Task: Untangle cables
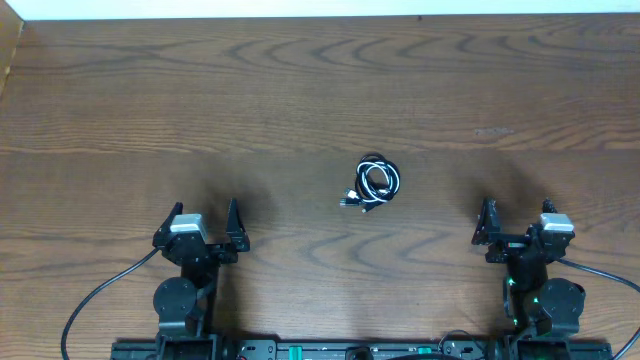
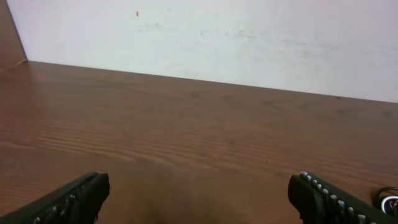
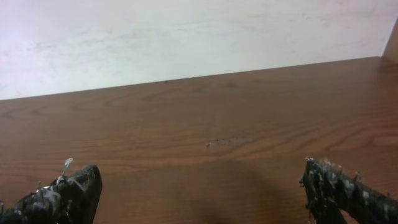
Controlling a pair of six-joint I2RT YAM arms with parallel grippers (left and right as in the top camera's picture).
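The cables (image 1: 376,183) lie in one small tangled coil of black and white cord in the middle of the wooden table. A bit of the coil shows at the lower right edge of the left wrist view (image 2: 388,202). My left gripper (image 1: 207,222) is open and empty at the near left, well apart from the coil; its fingers frame bare wood in the left wrist view (image 2: 199,193). My right gripper (image 1: 514,222) is open and empty at the near right; its wrist view (image 3: 199,190) shows no cable.
The wooden table (image 1: 300,90) runs to a white wall at the back. Thicker black arm cables (image 1: 95,295) trail by the left base and by the right base (image 1: 605,275). A faint scuff mark (image 3: 224,142) is on the wood.
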